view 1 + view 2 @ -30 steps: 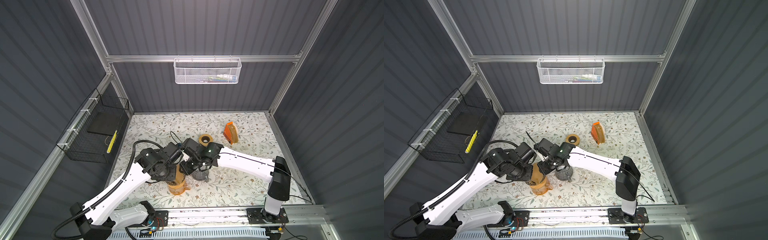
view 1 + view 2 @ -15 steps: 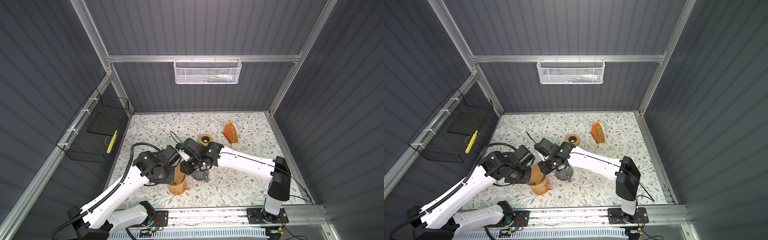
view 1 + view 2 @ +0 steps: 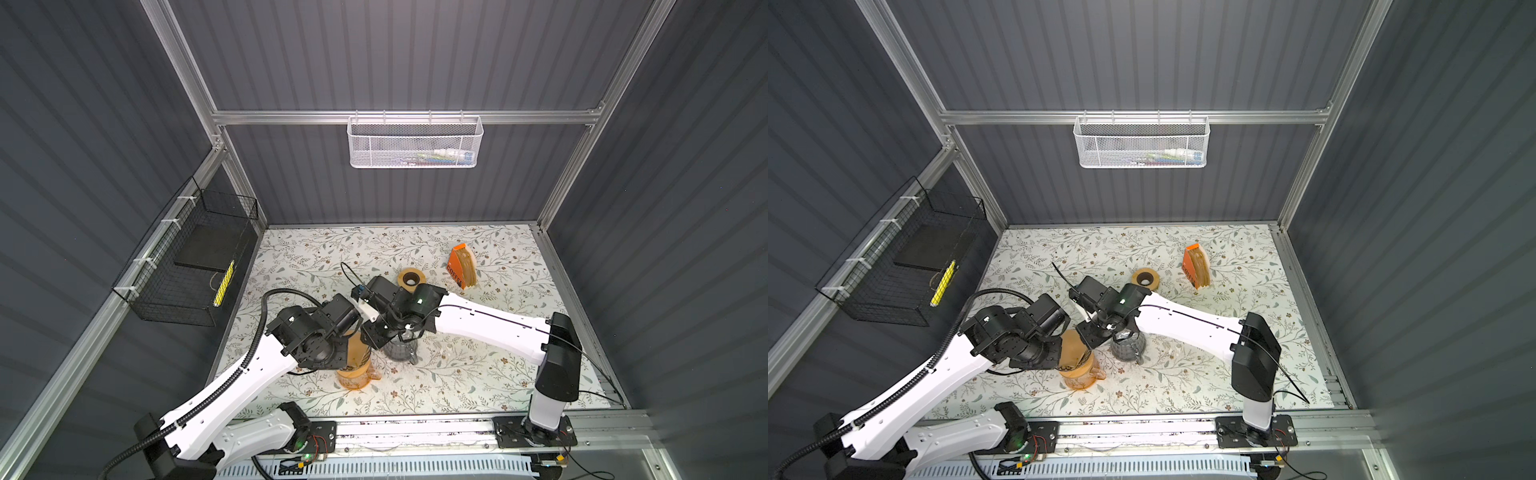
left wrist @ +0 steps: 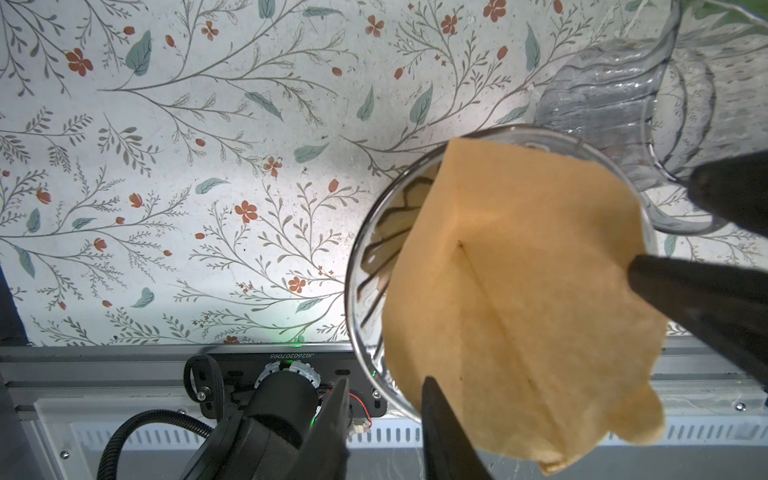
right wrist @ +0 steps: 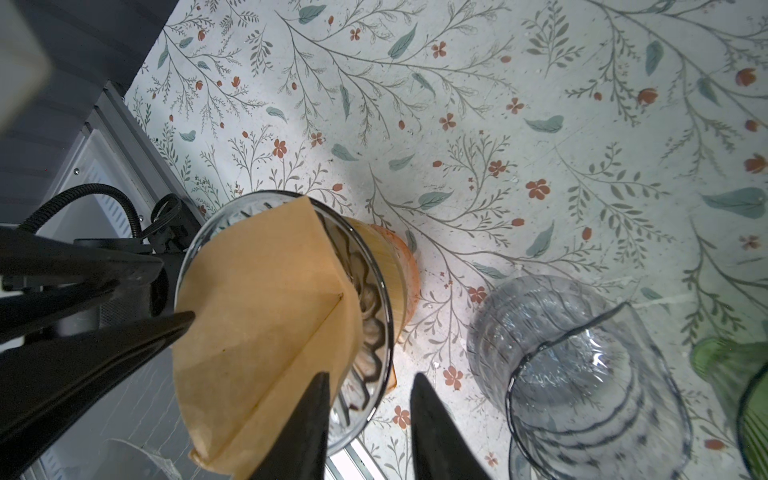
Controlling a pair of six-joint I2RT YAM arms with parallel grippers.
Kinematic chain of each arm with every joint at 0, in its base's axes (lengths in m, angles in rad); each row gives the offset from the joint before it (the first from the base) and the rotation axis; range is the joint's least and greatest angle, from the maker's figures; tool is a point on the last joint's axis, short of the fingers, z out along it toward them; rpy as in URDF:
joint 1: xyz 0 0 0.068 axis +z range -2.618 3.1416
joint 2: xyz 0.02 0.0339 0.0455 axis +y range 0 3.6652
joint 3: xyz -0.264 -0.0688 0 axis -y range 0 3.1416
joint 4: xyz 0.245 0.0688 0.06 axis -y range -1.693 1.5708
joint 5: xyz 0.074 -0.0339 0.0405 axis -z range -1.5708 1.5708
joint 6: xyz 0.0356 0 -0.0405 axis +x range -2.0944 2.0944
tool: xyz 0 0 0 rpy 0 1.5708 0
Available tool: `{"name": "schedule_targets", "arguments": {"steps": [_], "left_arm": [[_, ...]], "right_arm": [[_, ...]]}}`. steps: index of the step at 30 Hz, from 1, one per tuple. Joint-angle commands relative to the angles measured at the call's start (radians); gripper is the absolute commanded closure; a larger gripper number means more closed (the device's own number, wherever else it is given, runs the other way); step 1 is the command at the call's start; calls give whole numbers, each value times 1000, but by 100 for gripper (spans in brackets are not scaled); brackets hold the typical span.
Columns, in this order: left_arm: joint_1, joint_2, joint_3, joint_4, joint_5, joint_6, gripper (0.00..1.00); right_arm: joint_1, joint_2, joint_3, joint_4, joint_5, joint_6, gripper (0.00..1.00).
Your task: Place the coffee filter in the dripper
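Observation:
A brown paper coffee filter [image 4: 511, 299] [image 5: 266, 299], opened out, stands slanted in the clear ribbed glass dripper [image 4: 386, 232] [image 5: 370, 332], its upper edge well above the rim. The dripper sits on an amber carafe [image 3: 353, 374] [image 3: 1079, 374]. My left gripper [image 4: 385, 380] is open astride the dripper's rim, one finger over the filter. On the opposite side my right gripper [image 5: 370, 376] is open in the same way. In both top views the two wrists crowd over the filter [image 3: 357, 347] [image 3: 1073, 345] and hide the dripper.
A grey-tinted ribbed glass jug [image 3: 399, 351] [image 3: 1127, 347] [image 5: 582, 374] stands close beside the carafe, and a green glass [image 5: 739, 374] beyond it. Behind are a brown tape roll [image 3: 411, 277] and an orange filter box [image 3: 461, 266]. The front rail [image 4: 124, 365] is near.
My left arm has come down slightly. The filter, the dripper and the right arm look the same.

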Motion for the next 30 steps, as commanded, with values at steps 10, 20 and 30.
{"name": "schedule_targets", "arguments": {"steps": [10,20,30], "left_arm": [[-6,-28,-26,8,-22,-26,69],[-6,-29,-46,19,-25,-27,69],[-6,-35,-59,20,-25,-31,70]], "right_arm": [[7,39,26,-27,25,-13,65],[10,45,29,-37,42,-18,65],[13,50,31,-39,45,-20,65]]}}
